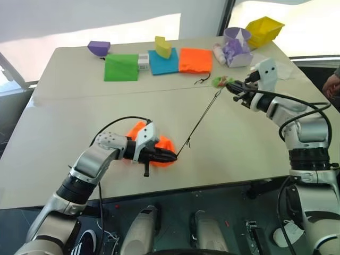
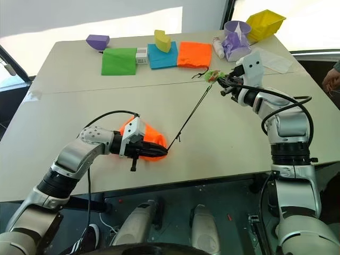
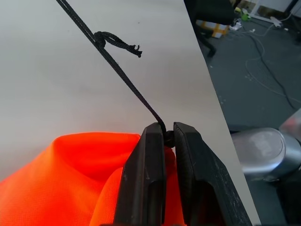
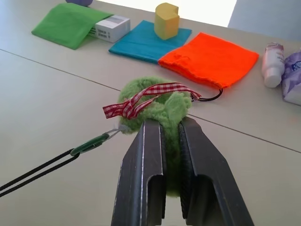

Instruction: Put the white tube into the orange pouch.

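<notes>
Orange pouch (image 1: 159, 144) lies near the table's (image 1: 64, 133) near edge, its mouth clenched by the left gripper (image 1: 169, 156). Its dark cord (image 1: 202, 118) is stretched taut to the green fuzzy ring (image 4: 155, 110), grasped by the right gripper (image 4: 171, 129) farther right.

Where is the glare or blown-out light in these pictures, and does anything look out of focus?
Left eye view: the windows behind the table are washed out white. Right wrist view: a blown-out bright patch behind the yellow block; the green fuzzy ring in the right pincer stays clear. Left wrist view: the floor beyond the table edge is soft, while the dark cord and orange pouch are crisp.
</notes>
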{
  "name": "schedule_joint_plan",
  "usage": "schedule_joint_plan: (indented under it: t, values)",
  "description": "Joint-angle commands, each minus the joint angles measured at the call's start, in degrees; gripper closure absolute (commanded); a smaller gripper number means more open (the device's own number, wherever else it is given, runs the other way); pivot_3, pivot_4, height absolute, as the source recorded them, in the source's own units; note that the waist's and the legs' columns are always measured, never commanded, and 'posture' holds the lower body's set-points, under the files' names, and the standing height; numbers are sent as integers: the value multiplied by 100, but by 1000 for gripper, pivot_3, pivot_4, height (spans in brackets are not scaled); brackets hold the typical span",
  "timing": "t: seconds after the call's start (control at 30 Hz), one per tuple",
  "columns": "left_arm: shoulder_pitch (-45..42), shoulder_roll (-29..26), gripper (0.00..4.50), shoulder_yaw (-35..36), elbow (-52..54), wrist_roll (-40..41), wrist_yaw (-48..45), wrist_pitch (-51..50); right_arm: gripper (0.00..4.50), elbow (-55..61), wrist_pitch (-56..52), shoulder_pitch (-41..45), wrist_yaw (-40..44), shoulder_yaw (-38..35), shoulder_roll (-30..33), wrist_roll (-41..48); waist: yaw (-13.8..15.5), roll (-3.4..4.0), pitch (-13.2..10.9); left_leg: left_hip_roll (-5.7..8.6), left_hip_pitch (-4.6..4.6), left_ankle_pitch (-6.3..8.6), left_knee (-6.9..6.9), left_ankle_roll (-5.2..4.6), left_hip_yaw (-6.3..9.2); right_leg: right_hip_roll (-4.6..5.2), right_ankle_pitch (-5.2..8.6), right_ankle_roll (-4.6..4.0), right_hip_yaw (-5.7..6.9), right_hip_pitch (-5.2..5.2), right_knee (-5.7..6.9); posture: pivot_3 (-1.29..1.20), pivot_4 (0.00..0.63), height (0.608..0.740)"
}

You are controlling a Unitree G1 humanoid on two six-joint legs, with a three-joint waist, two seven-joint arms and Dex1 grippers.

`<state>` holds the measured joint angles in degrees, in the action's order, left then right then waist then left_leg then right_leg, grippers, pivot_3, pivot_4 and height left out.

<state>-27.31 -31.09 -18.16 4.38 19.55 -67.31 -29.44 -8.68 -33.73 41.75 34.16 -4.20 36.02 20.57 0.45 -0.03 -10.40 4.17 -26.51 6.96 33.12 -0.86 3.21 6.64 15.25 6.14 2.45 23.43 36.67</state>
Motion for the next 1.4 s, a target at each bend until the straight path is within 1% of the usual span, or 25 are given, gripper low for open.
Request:
schedule_joint_plan:
  t: [0.03,0.13,0.23,0.33,0.43,0.47,0.5,0.57,0.7,0.73,0.77,0.8,0.83,0.9,0.93,1.07,1.13,1.2,1.27,1.33,1.4]
  values:
    - [131,-69,4079,-95,-73,32,-180,-94,4500,598,22,-70,189,-88,271,-49,4,0,0,0,1,0,0,0,1,-2,0,0,0,-1,1,0,150,740]
    - [175,-210,4079,-169,-21,-2,-287,-122,4500,537,64,-103,159,-82,275,-161,4,0,0,0,4,1,2,1,1,-2,0,0,1,-7,-1,0,150,740]
    - [202,-151,4079,-106,-28,22,-280,61,4500,260,363,-141,119,115,489,-640,1,1,0,0,6,7,3,12,0,1,-3,-6,0,-8,-1,0,150,740]
    - [175,39,4079,95,-141,82,-111,296,4500,279,587,-586,514,653,834,-1075,31,0,1,0,6,9,3,13,1,3,-4,-9,1,-8,-2,0,150,740]
    - [171,182,4079,358,-276,116,31,650,4500,719,625,-1105,1092,955,937,-974,22,0,1,1,3,7,3,11,0,4,-4,-8,1,-8,-8,0,150,740]
    - [176,244,3553,451,-316,122,116,742,4500,842,559,-1190,1203,971,905,-899,7,1,0,0,2,3,2,5,1,2,-4,-7,1,-7,-10,0,150,740]
    - [187,323,3204,557,-348,149,178,909,4078,898,431,-1210,1180,937,814,-847,-17,3,-1,0,2,1,2,2,0,2,-4,-5,-1,-6,-10,0,150,740]
    - [151,532,2265,851,-403,233,491,1081,3265,895,352,-1178,1120,927,682,-874,-66,9,-4,0,2,1,3,1,0,1,-5,-4,-3,-3,-5,0,150,740]
    - [175,678,231,1513,-252,617,816,1093,1199,933,443,-1165,1208,933,710,-983,-105,8,-5,0,6,7,8,11,8,0,-12,0,-1,-8,1,0,150,740]
    - [202,635,0,1633,-225,672,848,1084,679,885,495,-1144,1192,906,736,-1027,-108,8,-5,0,6,8,8,13,8,-1,-14,0,-1,-8,1,0,150,740]
    - [234,602,0,1748,-217,688,895,1146,229,819,583,-1132,1165,863,760,-1073,-108,8,-5,0,6,8,8,13,7,-1,-15,0,-1,-8,1,0,150,740]
    - [280,561,0,1890,-204,681,971,1223,72,726,684,-1121,1092,771,750,-1095,-108,8,-5,0,6,8,9,13,7,-1,-15,0,-1,-8,1,0,150,740]
    - [331,500,0,2027,-185,667,1040,1288,72,709,654,-1122,1052,587,672,-949,-104,8,-5,1,6,8,9,13,7,-1,-16,1,-1,-8,0,0,150,740]
    - [480,409,0,2317,-118,674,1247,1336,72,942,368,-1287,1257,141,432,-240,-108,8,-5,1,5,7,9,12,7,-2,-16,2,-1,-7,-1,0,150,740]
    - [590,341,0,2442,-64,686,1309,1352,72,1126,367,-1409,1331,-2,342,-23,-106,8,-5,0,5,3,9,5,7,-5,-16,3,-3,-7,-1,0,150,740]
    - [1140,20,0,2889,202,739,1623,1115,72,1816,381,-1879,1490,-421,168,564,-103,7,-4,-3,6,1,5,2,11,-9,-16,9,-4,-7,-1,0,150,740]
    - [1451,-65,0,3178,443,823,1783,1091,72,2207,407,-2248,1650,-433,180,743,-100,7,-4,-3,5,3,6,3,11,-8,-15,6,-4,-6,-2,0,150,740]
    - [1804,-209,0,3382,610,678,2062,1019,72,2698,426,-2748,1832,-266,268,797,-87,6,-3,-2,4,9,6,13,12,-5,-14,4,-4,-7,-5,0,150,740]
    - [2127,-300,0,3589,786,745,2183,948,72,2913,505,-3079,2007,-191,361,800,-101,6,-4,-3,6,13,5,14,12,0,-12,2,-5,-12,-9,0,150,740]
    - [2393,-361,0,3719,878,650,2361,1002,72,2831,658,-3193,2079,-123,466,620,-115,8,-4,-3,4,14,3,14,11,4,-13,-1,-8,-11,-10,0,150,740]
    - [2762,-373,0,3944,898,591,2472,1115,72,2559,1052,-3236,2130,23,608,217,-127,11,-3,-3,-6,16,-3,14,8,6,-19,-11,-12,-6,-12,0,150,740]
